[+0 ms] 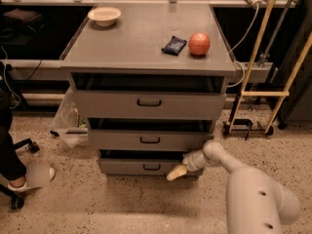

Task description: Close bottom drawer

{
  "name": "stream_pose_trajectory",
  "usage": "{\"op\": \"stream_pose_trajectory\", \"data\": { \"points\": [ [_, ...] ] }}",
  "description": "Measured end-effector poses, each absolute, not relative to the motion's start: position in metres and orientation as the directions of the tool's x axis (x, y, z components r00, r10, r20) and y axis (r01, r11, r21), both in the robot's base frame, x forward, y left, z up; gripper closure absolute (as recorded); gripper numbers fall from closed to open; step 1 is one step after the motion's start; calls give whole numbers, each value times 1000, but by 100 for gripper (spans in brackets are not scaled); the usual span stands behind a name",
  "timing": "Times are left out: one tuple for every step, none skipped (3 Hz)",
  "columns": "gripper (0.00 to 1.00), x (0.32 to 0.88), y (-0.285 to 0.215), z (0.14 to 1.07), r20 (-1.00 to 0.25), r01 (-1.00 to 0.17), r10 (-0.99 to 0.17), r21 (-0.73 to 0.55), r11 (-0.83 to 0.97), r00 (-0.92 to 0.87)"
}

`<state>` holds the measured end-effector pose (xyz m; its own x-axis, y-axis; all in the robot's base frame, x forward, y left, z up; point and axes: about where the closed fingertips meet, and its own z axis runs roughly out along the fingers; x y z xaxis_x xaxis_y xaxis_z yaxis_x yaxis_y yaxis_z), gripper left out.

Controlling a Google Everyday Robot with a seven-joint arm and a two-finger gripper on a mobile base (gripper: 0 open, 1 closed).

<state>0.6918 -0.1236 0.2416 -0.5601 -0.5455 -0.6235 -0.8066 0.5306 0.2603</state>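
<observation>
The bottom drawer (131,166) is the lowest of three grey drawers in the cabinet, with a flat grey front and a small black bar handle (151,167). It stands only slightly out from the cabinet. My gripper (176,172) reaches in from the lower right on a pale arm. Its cream fingertips hang in front of the right part of the bottom drawer's front, right of the handle.
The middle drawer (146,140) and top drawer (146,104) sit above, each slightly out. On the cabinet top (136,38) lie a white bowl (104,16), a dark packet (174,45) and a red apple (199,44). A person's leg and shoe (29,175) are at left. A wooden stand (263,91) is at right.
</observation>
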Motion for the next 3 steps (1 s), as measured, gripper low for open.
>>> {"op": "stream_pose_trajectory", "data": {
  "points": [
    [0, 662, -165, 246, -666, -742, -457, 222, 632, -589],
    [0, 600, -196, 223, -699, -651, -343, 231, 723, -628],
    [0, 558, -213, 212, -686, -606, -297, 262, 751, -664]
  ]
}}
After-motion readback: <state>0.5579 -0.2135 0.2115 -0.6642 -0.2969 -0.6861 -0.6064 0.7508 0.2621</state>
